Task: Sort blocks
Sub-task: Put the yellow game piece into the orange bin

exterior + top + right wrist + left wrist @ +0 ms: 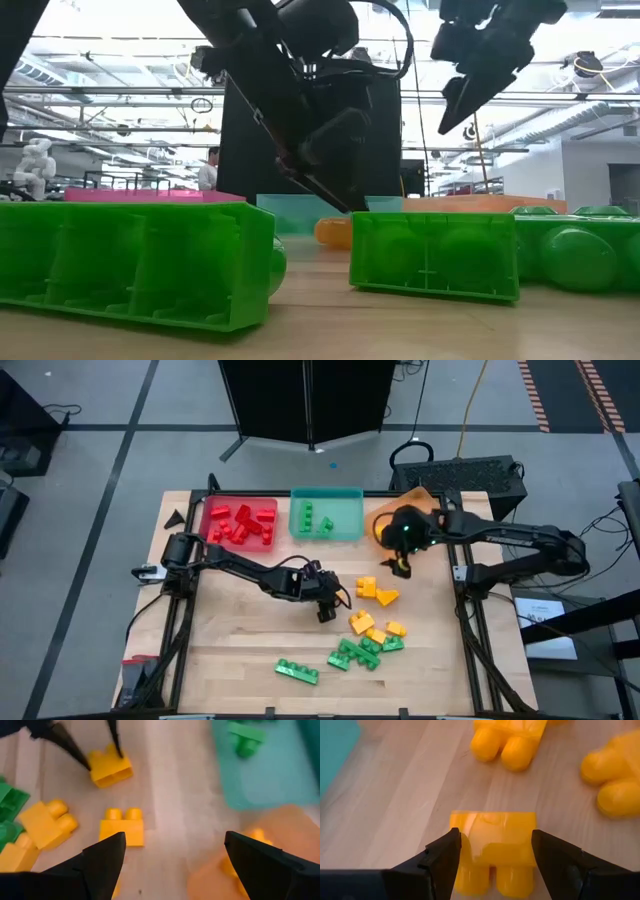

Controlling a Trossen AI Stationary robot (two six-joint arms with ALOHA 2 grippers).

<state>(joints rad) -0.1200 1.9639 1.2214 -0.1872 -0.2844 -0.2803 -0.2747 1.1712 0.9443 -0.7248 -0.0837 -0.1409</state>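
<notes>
My left gripper is at the table's middle, shut on a yellow block, which also shows in the right wrist view as a yellow block. Other yellow blocks lie just right of it, with more yellow and green blocks nearer the front edge. My right gripper hangs open above the table beside the orange tray, with nothing between its fingers. Red blocks lie in the red tray. Green blocks lie in the teal tray. My left gripper pinches the yellow block by two opposite side walls between its two fingers. The fingers slant down from the table's left. The block's studs point back toward the wrist. Whether the block rests on the table or is lifted, I cannot tell.
The red tray, teal tray and orange tray stand in a row along the far edge. A long green block lies near the front edge. Bare wood lies at the front left. A dark case sits beyond the table's far right corner.
</notes>
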